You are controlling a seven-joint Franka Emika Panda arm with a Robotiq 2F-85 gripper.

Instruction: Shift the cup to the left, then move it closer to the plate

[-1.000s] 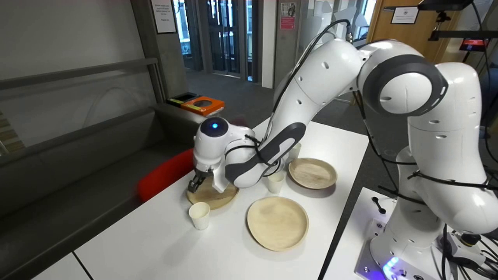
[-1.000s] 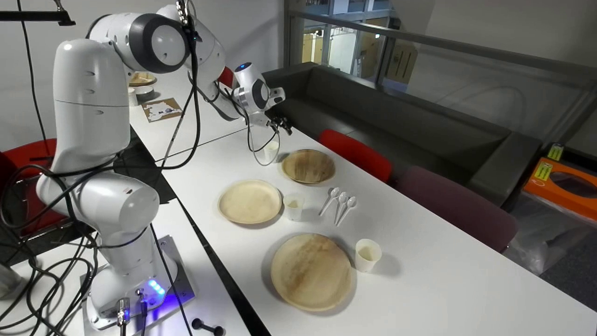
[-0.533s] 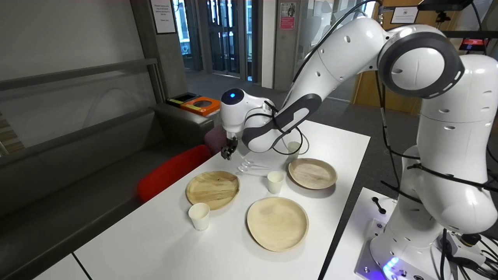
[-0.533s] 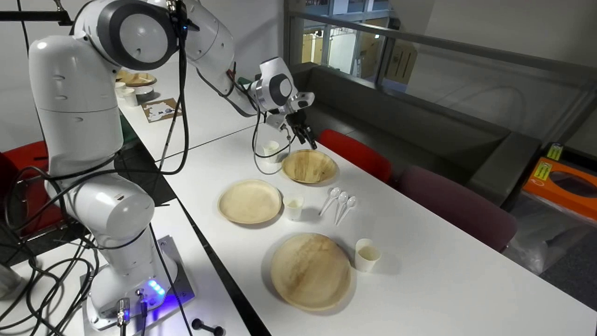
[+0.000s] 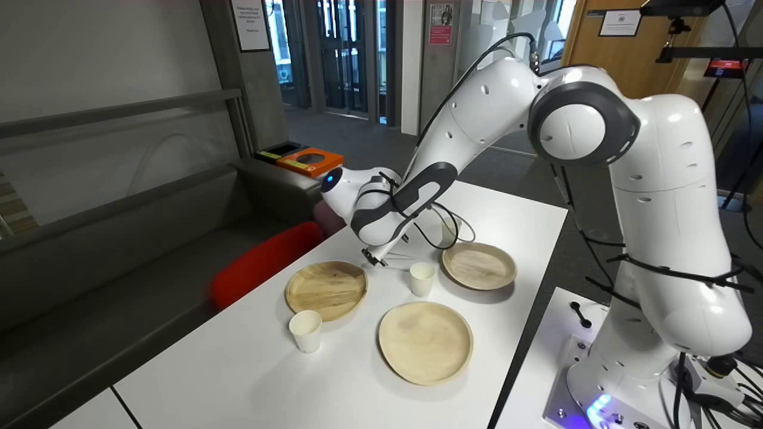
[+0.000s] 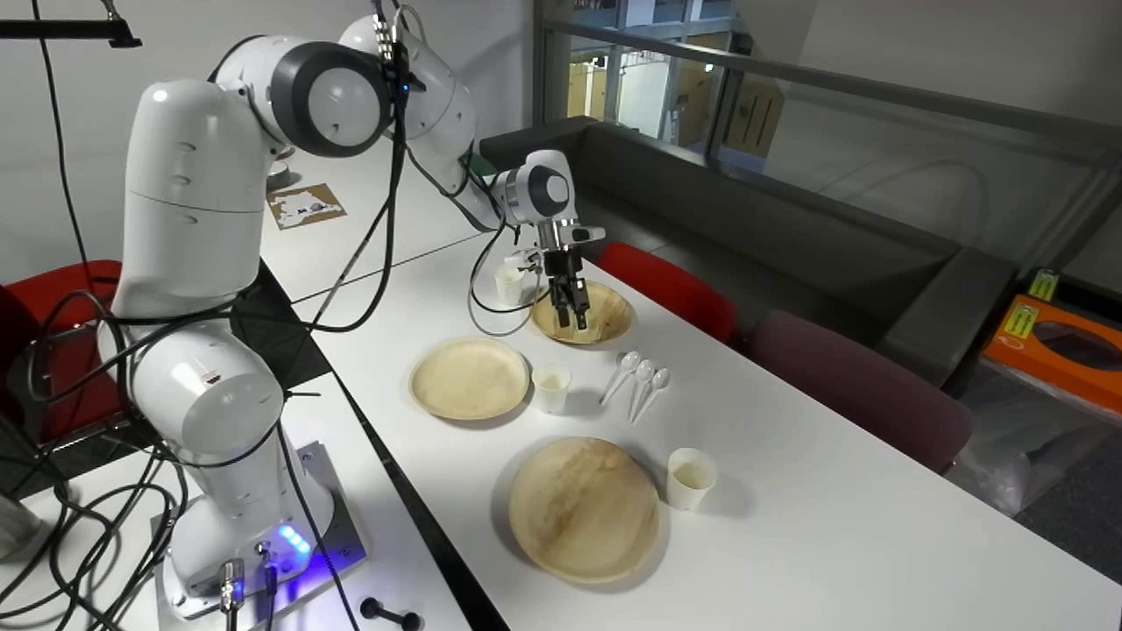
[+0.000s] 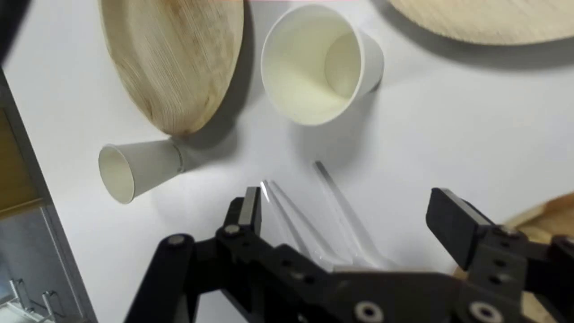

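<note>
Three similar white cups stand upright on the table; which is the task's cup I cannot tell. The middle cup [image 5: 422, 279] is beside the pale plate [image 5: 425, 342], between it and the spoons. Another cup [image 6: 691, 479] stands by a tan plate [image 6: 585, 511], and a third cup [image 5: 307, 330] by a deeper, grained dish [image 5: 326, 290]. My gripper [image 6: 572, 322] hangs above the table near that dish, apart from every cup. In the wrist view the gripper [image 7: 343, 197] is open, nothing held, with the middle cup [image 7: 323, 65] ahead of its fingertips.
Three clear plastic spoons [image 6: 638, 386] lie on the table, seen beneath my jaws in the wrist view. A loose cable loop [image 5: 453, 229] hangs from the arm, crossing in front of a cup. A red chair [image 5: 268, 262] stands at the table's long edge.
The gripper has swung from the far side of the grained dish toward the spoons and middle cup, and its tilt has changed. Cups and plates have stayed where they were.
</note>
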